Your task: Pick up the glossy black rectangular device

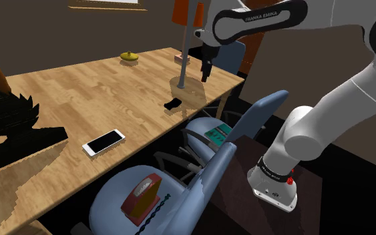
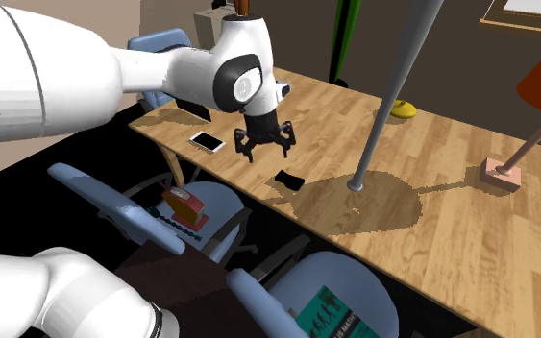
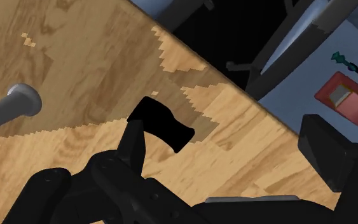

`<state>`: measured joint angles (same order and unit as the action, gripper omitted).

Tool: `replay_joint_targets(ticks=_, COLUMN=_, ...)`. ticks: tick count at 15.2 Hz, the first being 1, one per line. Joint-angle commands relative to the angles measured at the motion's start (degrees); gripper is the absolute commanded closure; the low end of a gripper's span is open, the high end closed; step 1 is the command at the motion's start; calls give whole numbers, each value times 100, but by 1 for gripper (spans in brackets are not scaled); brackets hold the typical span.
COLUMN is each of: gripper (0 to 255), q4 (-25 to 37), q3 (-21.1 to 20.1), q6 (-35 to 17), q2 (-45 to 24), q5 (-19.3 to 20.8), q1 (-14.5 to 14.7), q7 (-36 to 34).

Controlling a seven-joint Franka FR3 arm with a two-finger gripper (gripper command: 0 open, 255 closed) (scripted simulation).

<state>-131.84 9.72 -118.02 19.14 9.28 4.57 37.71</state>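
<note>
The black rectangular device lies flat near the front edge of the wooden table, in a patch of shadow. My black gripper hangs in the air above the table and does not touch the device. In the shoulder view it hangs up and to the right of the device. Its fingers stand wide apart with nothing between them. In the wrist view the device lies just beyond one fingertip, off to the side of the gripper.
A grey pole stands on the table close behind the device. A white-rimmed phone, a yellow object and a pink block also lie there. Blue chairs stand along the table's edge.
</note>
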Motion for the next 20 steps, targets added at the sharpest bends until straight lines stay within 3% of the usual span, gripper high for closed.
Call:
replay_joint_targets(ticks=1, gripper=0, q4=88, q3=110, q6=-308, q2=-422, q5=-29, q1=55, q7=391)
replay_joint_targets(ticks=9, gripper=0, q4=780, q3=307, q6=-1206, q2=-2156, q5=-365, q1=156, q7=1922)
replay_joint_targets(ticks=20, gripper=0, q4=2188, q3=-17, q6=-1799, q2=-4358, q5=-717, q1=-40, q7=3583)
